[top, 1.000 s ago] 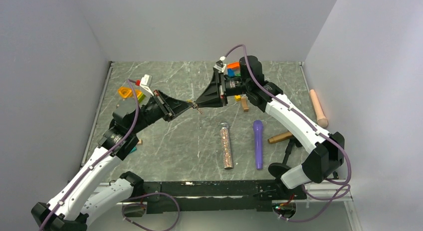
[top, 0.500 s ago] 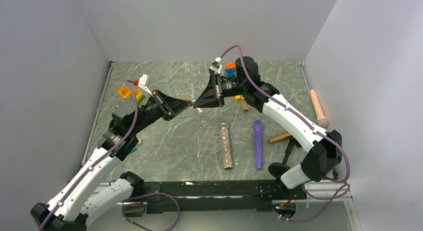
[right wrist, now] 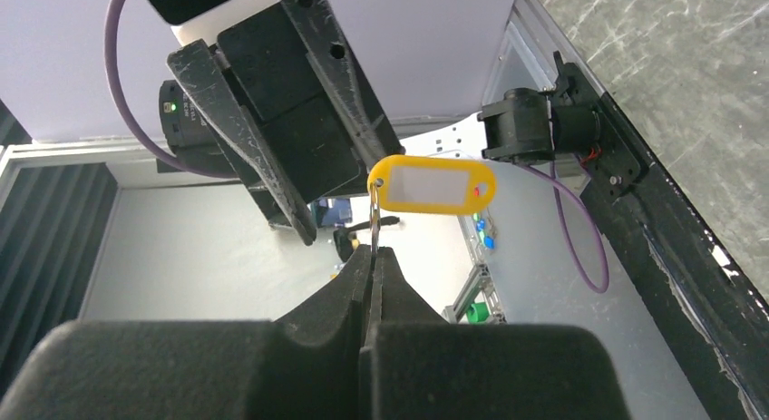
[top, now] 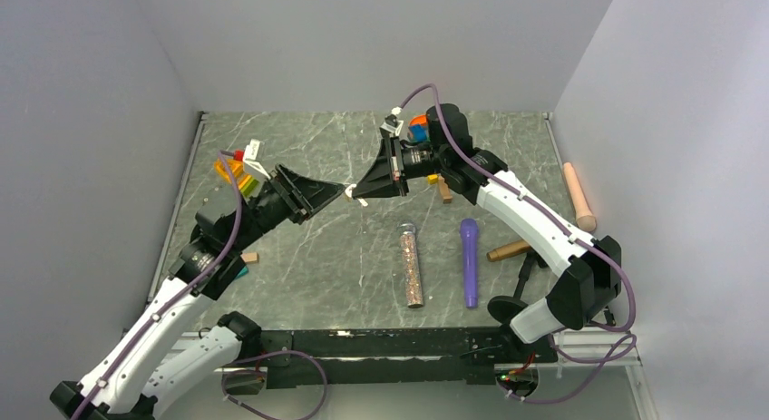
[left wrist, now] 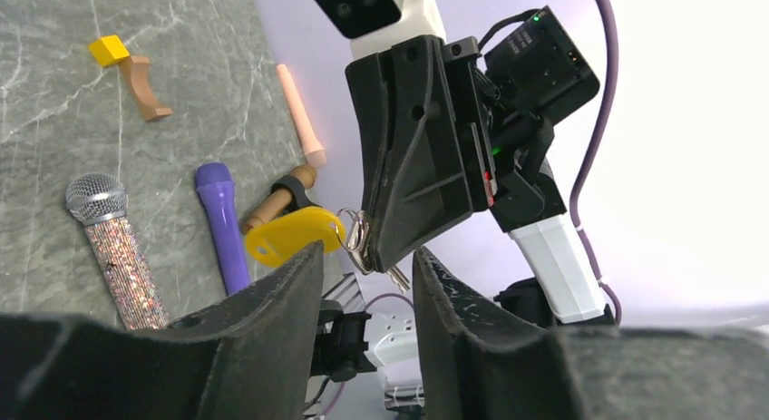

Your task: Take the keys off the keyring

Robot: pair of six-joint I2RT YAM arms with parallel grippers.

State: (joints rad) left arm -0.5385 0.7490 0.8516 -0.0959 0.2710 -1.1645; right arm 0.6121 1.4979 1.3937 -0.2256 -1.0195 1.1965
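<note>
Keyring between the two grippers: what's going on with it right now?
The right gripper is shut on the keyring, holding it in the air above the table, its yellow tag sticking out. The left gripper is open, close up to the ring, not gripping. A small key hangs from the ring; none looks removed yet.

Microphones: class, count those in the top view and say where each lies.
2. The glitter microphone lies on the table near the middle front. The purple microphone lies beside it, to its right, not touching. Others may be hidden.
</note>
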